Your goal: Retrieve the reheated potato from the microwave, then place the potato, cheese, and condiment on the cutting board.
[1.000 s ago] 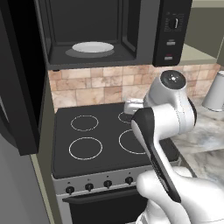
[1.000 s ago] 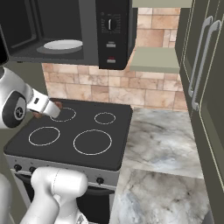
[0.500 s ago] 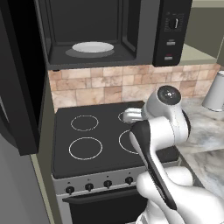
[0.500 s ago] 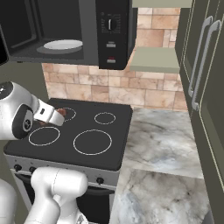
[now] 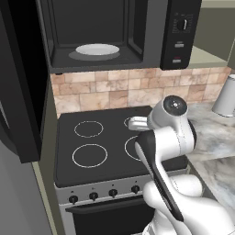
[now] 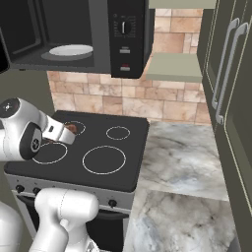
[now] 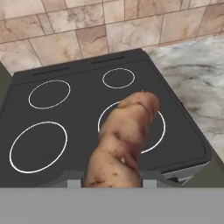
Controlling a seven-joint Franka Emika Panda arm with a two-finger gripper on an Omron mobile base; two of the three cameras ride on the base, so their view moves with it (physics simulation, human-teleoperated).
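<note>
Claw: gripper (image 7: 113,181) clamped tight on one potato (image 7: 124,140), held in the air above the stove.
Stove: one black cooktop (image 7: 87,131) below, four ring burners.
Microwave: one microwave (image 5: 114,32), door swung open, one white plate (image 5: 97,49) inside.
Counter: marble worktop (image 6: 182,162) to the right.
Kettle: one pale kettle (image 5: 226,96) at the far right.

Brown blotchy potato (image 7: 124,140) clamped above the stovetop; microwave (image 5: 119,32) stands open, seemingly just a white plate inside.
</note>
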